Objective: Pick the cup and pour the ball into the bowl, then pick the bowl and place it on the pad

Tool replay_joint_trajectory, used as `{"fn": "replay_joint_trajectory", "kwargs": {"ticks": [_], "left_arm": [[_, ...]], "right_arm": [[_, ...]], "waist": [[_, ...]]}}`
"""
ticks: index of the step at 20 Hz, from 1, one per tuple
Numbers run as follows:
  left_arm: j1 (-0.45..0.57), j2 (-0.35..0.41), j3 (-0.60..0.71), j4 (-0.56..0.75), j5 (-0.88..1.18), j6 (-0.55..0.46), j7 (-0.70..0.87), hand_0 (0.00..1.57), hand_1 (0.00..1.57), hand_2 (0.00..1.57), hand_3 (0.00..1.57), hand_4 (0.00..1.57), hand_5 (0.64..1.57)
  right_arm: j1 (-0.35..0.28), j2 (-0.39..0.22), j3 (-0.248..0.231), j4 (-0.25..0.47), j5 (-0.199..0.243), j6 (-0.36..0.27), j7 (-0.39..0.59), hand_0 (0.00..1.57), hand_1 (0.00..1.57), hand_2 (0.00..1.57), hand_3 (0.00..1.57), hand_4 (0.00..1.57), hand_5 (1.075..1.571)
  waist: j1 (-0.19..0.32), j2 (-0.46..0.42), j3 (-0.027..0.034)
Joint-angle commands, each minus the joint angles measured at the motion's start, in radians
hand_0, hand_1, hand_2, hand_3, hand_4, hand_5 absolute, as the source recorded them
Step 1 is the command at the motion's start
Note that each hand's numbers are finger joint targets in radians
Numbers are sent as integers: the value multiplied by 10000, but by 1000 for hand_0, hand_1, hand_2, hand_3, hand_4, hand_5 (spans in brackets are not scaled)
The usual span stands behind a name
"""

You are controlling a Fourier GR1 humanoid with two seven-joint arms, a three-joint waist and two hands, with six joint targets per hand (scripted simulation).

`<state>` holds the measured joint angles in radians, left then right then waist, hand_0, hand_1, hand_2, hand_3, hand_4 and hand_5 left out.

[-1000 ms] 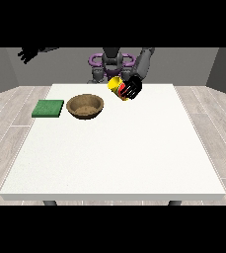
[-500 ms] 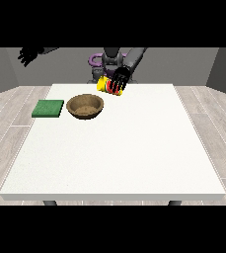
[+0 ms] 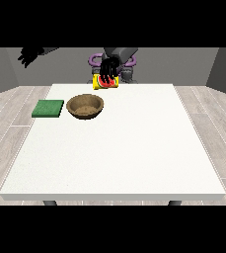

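I see yellow cup point(image 3: 105, 82) tipped on side above far edge of tabletop point(image 3: 114, 148), red print facing camera, in hand at view's right point(image 3: 109, 66); black fingers point(image 3: 106, 73) curled over cup's top. Ball: cannot tell. Brown bowl point(image 3: 86, 106) sits on tabletop near cup, lower left. Green pad point(image 3: 48, 108) just left of bowl. Hand at view's left point(image 3: 29, 55) raised well off tabletop, fingers spread, holding nothing.
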<state>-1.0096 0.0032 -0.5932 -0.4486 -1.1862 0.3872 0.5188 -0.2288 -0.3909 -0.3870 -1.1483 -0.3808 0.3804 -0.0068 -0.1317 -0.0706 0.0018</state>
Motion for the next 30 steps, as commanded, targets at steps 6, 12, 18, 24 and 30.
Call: {"fn": "replay_joint_trajectory", "kwargs": {"ticks": [6,12,18,24,30], "left_arm": [[24,-31,-1906,-1527,-827,-3203,1317,254,254,1235,1557,1077,1570],[265,-32,-1786,-2474,-1312,-3786,740,0,0,1056,1547,1106,1570],[1000,815,809,-4144,1330,-1201,-369,1042,1042,1571,1438,1269,1567],[1137,990,4309,-5866,5419,-637,-1800,0,0,0,0,1180,1551],[1096,960,6910,-7069,9568,-2519,-2810,0,0,0,0,1058,1570]], "right_arm": [[-656,431,563,358,273,-159,151,0,0,0,324,690,1553],[-544,-52,74,665,175,-122,-239,0,0,0,143,726,1546],[-269,-15,-307,860,320,-1038,-141,0,0,0,143,726,1546],[-461,-69,-354,738,491,-1522,-79,0,0,0,0,784,1557],[-314,712,-328,985,700,-2285,-558,0,0,0,0,778,1558]], "waist": [[-723,-269,-15],[189,-66,-16],[1595,-488,-57],[2438,-155,-174],[3288,541,-92]]}}
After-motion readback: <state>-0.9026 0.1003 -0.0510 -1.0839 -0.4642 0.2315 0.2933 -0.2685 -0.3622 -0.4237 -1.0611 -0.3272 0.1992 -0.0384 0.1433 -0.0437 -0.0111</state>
